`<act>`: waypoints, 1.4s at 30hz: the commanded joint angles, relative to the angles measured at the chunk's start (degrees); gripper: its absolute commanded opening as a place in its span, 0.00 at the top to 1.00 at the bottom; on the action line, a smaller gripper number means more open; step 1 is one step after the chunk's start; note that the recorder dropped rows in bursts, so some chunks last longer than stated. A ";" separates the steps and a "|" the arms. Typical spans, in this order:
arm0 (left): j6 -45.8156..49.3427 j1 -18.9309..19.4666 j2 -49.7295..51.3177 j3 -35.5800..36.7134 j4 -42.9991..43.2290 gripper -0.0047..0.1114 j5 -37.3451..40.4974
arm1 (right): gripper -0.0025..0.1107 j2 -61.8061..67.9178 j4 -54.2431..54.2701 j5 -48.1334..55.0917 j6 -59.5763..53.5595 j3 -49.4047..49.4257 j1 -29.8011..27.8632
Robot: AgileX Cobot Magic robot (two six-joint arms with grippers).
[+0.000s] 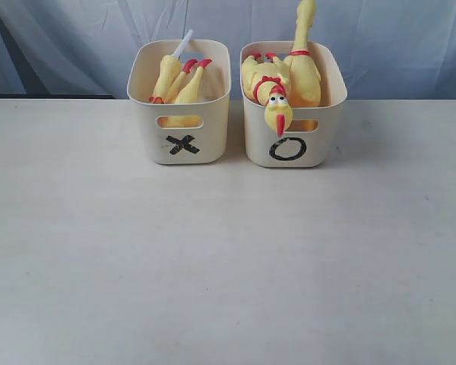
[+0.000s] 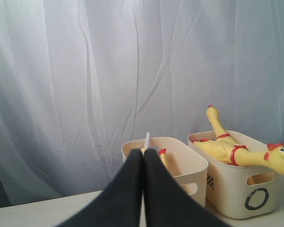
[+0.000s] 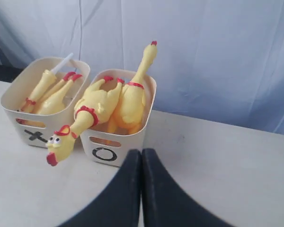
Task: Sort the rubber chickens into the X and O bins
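Sorting looks done, unless one hides off-frame: rubber chickens [image 1: 308, 76] fill X bin [image 1: 152, 129], O bin [image 1: 258, 141]; both jaws together, empty; next, just withdraw.

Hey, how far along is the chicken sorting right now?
Looks done: slim chickens sit in the X bin, plump chickens in the O bin. In hand: nothing, left gripper and right gripper are shut, empty. Left: no chicken shows on the table.
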 commanded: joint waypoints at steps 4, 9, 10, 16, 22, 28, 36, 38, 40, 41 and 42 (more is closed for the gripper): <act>-0.03 0.08 -0.53 -0.16 -0.21 0.96 0.19 | 0.99 -16.87 3.89 -3.57 -0.29 9.78 -0.20; -0.03 0.08 -0.53 -0.16 -0.21 0.96 0.19 | 0.99 -27.12 8.06 -5.63 -7.15 15.98 -0.20; -0.03 0.08 -0.53 -0.16 -0.21 0.96 0.19 | 0.99 -29.11 9.24 -6.15 -9.06 16.95 -0.20; -0.03 0.08 -0.53 -0.16 -0.21 0.96 0.19 | 0.99 -39.19 14.88 -6.33 -16.13 22.33 -0.20; -0.03 0.08 -0.53 -0.16 -0.21 0.96 0.19 | 0.99 -45.38 17.37 -3.17 -19.47 25.65 -0.20; -0.03 0.08 -1.90 -0.16 -0.21 0.96 0.04 | 0.99 -45.38 16.98 3.57 -19.25 25.64 -0.20; -0.03 0.08 -3.24 -0.16 -0.21 0.96 0.06 | 0.99 -45.38 17.33 3.57 -19.25 25.64 -0.20; -0.03 0.08 -5.16 -0.16 -0.21 0.96 0.06 | 0.99 -45.38 17.43 3.57 -19.25 25.64 -0.20; -0.03 0.08 -7.15 -0.05 -0.21 0.96 0.06 | 0.99 -45.38 17.43 3.57 -19.25 25.64 -0.20; -0.03 0.08 -8.12 -0.05 -0.21 0.96 -0.05 | 0.99 -45.38 17.43 3.57 -19.25 25.64 -0.20; -0.03 0.08 -9.09 -0.05 -0.21 0.96 -0.05 | 0.99 -45.38 17.43 3.57 -19.25 25.64 -0.20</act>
